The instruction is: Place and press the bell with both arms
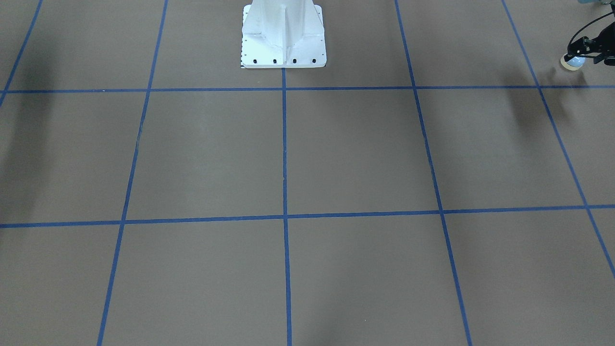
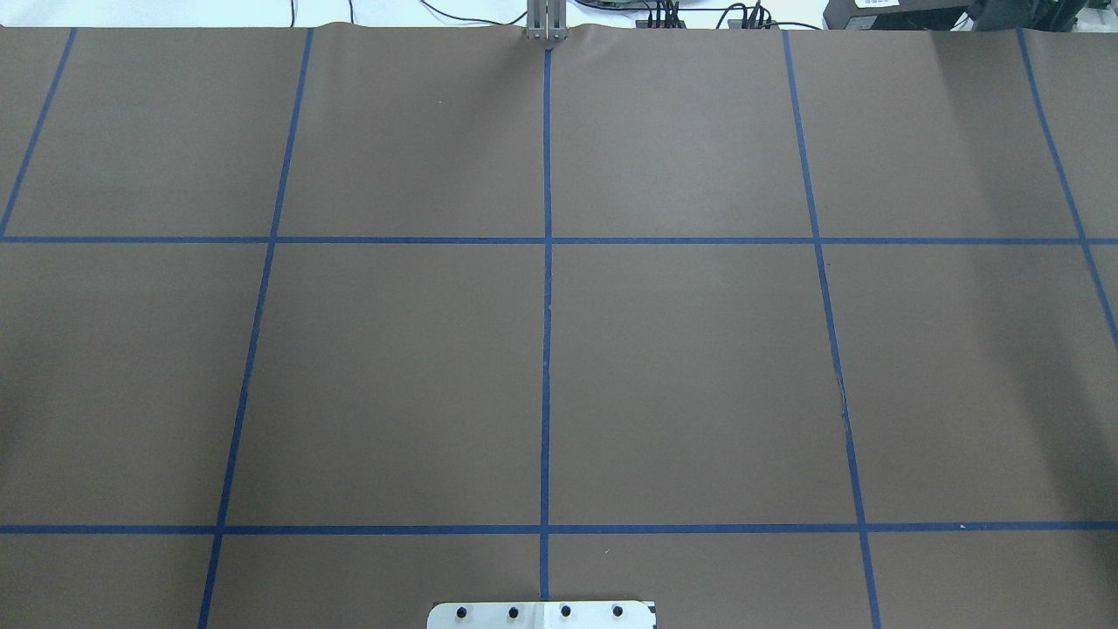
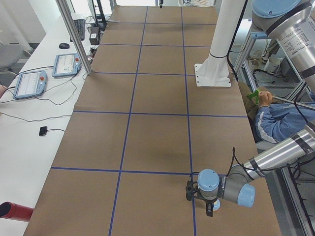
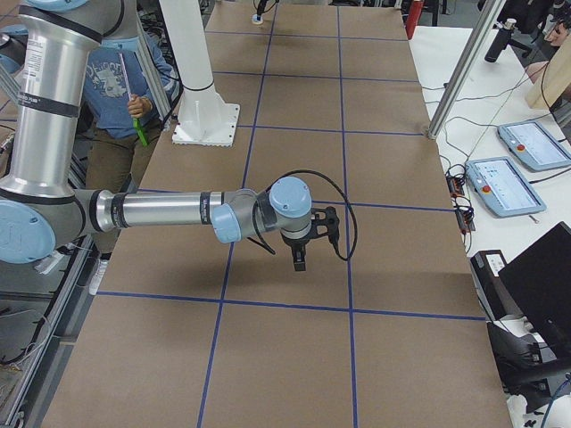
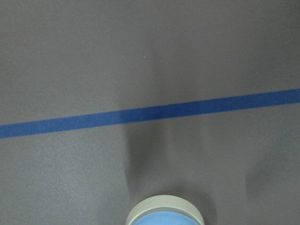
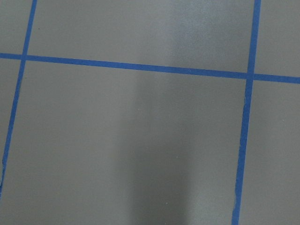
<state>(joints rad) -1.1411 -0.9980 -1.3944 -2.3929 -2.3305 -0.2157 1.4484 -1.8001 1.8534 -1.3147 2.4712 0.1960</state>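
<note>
The light-blue bell (image 1: 574,61) with a cream base ring is at the far right edge of the front view, at the table's end on my left. My left gripper (image 1: 578,55) stands right over it and is open. The bell rests on the brown table. The left wrist view shows the bell (image 5: 165,213) at its bottom edge, no fingers. In the left side view the left gripper (image 3: 209,210) points down and partly hides the bell. My right gripper (image 4: 299,260) points down above the table; open or shut cannot be told.
The white pedestal base (image 1: 283,45) stands at the table's middle back. Blue tape lines (image 2: 547,306) grid the brown table. A seated person (image 3: 278,120) is beside the robot. Teach pendants (image 3: 30,83), a metal post (image 3: 74,39) and a red cylinder (image 3: 14,210) are on the white side table.
</note>
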